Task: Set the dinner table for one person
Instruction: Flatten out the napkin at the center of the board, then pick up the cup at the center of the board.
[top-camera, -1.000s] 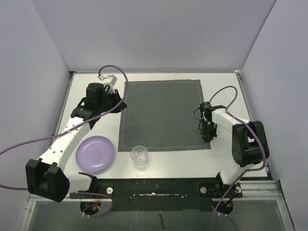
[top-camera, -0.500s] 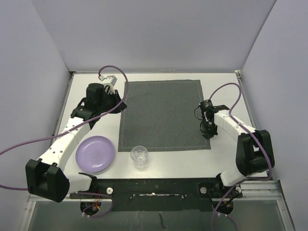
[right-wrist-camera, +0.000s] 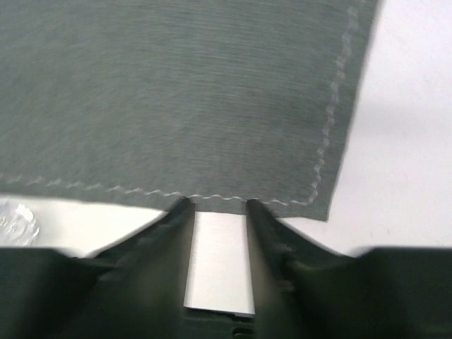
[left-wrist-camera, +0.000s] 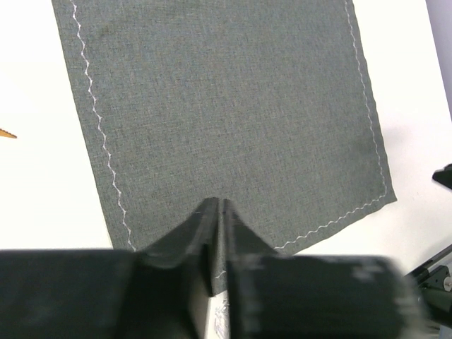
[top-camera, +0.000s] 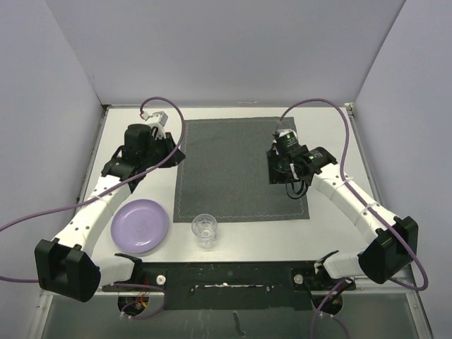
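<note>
On the white dinner table (top-camera: 332, 226) lies a dark grey placemat (top-camera: 236, 169), also in the left wrist view (left-wrist-camera: 226, 106) and the right wrist view (right-wrist-camera: 176, 92). A lilac plate (top-camera: 140, 225) and a clear glass (top-camera: 205, 230) stand near the front edge. My left gripper (top-camera: 174, 151) hovers at the mat's left edge. Its fingers (left-wrist-camera: 240, 233) stand together with only a hairline slit and hold nothing. My right gripper (top-camera: 277, 174) hangs over the mat's right part. It is open, and bare table shows between its fingers (right-wrist-camera: 265, 233).
Purple cables loop over both arms, the left one (top-camera: 169, 106) near the table's back left corner. Grey walls close the table on three sides. The glass (right-wrist-camera: 15, 220) shows at the left edge of the right wrist view.
The right arm has swung left and away from the mat's right edge, out over the mat, and its jaws have opened. The left gripper has hardly moved.
</note>
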Robot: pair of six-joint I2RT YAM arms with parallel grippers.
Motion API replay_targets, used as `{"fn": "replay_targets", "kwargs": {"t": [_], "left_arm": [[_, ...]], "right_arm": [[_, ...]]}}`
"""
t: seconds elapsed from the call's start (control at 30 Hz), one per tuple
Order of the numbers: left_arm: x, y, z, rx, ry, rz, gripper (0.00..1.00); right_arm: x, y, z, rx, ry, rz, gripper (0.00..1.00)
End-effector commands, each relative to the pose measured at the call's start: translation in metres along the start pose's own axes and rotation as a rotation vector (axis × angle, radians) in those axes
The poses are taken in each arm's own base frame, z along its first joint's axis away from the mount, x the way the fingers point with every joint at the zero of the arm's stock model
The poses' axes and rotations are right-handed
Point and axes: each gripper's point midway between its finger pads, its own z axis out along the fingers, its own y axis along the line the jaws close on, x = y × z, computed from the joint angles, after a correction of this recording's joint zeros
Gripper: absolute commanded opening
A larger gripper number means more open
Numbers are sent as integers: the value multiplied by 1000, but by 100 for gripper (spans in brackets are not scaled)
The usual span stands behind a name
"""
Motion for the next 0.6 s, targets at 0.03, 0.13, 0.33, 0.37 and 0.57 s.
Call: {"fn": "replay_targets", "kwargs": {"t": [0.03, 0.13, 0.33, 0.37, 0.57], "left_arm": [[-10, 6, -7, -52, -58, -62, 58], [-6, 11, -8, -82, -50, -89, 82], [-1, 22, -21, -140, -69, -106, 89], [-2, 24, -24, -153, -78, -105, 89], [-10, 41, -52, -265, -166, -124, 91]], "right_arm": [[-1, 79, -15, -250, -15, -206, 66], [13, 110, -8, -259, 7, -322, 77], [29, 154, 7, -300, 48, -432, 76], [31, 160, 7, -317, 50, -440, 75], [39, 188, 3, -400, 45, -470, 73]]}}
